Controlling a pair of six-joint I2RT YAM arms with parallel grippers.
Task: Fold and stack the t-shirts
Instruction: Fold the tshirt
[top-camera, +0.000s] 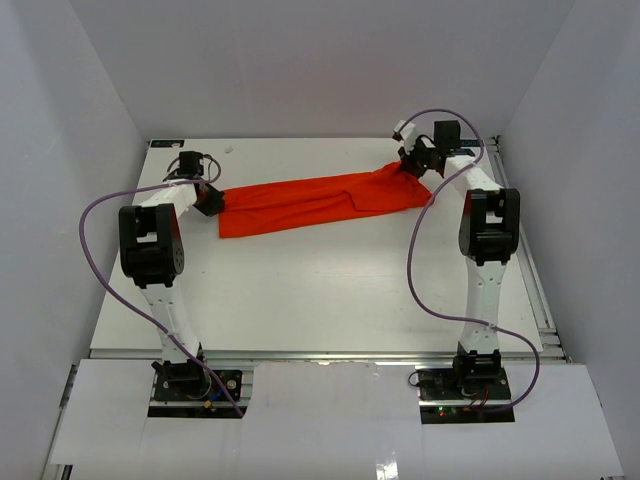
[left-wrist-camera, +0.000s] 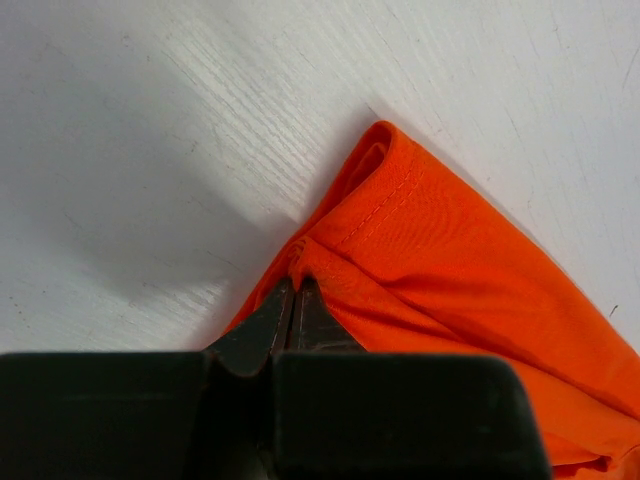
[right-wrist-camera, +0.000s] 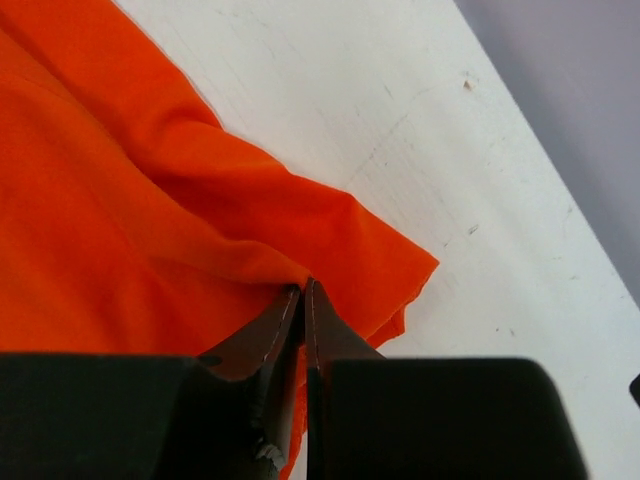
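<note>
Top view, nearest me: the left arm base (top-camera: 183, 381) and right arm base (top-camera: 470, 378) sit at the near edge of the surface (top-camera: 320, 290).
Top view, t-shirt (top-camera: 310, 203): it is bright orange-red and plain, drawn into a long narrow band across the far part of the surface. Its right end lies a little farther from me than its left.
Top view, left tool (top-camera: 210, 200): it is at the band's left end, down on the cloth.
Top view, right tool (top-camera: 412, 163): it is at the band's right end, near the far right corner of the surface.
Top view, room: I see bare white surface between the band and the bases. Grey walls (top-camera: 300, 60) stand close on the left, right and far sides, and purple cables (top-camera: 410, 250) loop off both arms.
Left wrist view, tool: the fingers are pressed together, pinching a fold of the t-shirt at their tips.
Left wrist view, cloth: a stitched hem (left-wrist-camera: 385, 205) runs up to a rounded folded end. The fabric spreads to the lower right, with bare surface to the left and above.
Right wrist view, tool: the fingers are pressed almost together, nipping the cloth.
Right wrist view, cloth: soft folds fill the left of the frame. A pointed corner (right-wrist-camera: 422, 265) lies just right of the tips, with bare surface beyond it. The surface's edge runs down the right of the frame.
</note>
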